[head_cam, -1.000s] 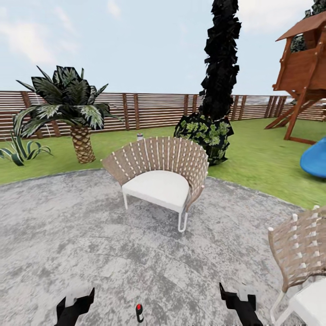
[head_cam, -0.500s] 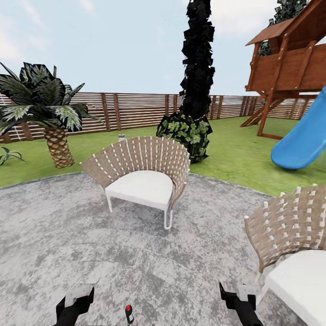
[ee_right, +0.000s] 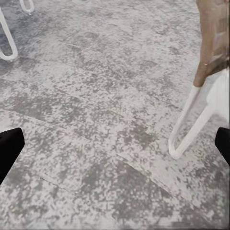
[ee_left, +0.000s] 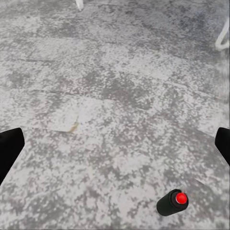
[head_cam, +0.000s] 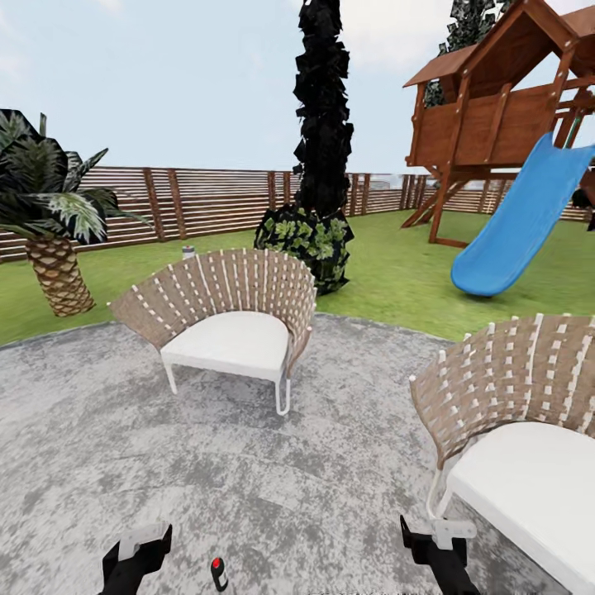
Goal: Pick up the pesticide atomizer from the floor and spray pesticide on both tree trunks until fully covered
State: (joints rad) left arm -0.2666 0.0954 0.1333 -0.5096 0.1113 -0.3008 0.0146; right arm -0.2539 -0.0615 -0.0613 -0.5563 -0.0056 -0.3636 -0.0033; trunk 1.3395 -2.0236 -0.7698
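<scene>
Pickup pending: atomizer lies on paving at six o'clock; left gripper spread, must descend onto it.

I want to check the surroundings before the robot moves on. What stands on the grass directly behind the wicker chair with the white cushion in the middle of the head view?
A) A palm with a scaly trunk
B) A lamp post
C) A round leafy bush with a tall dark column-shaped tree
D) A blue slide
C: in the head view, the leafy bush and the dark column-shaped tree rise just behind the chair.
</scene>
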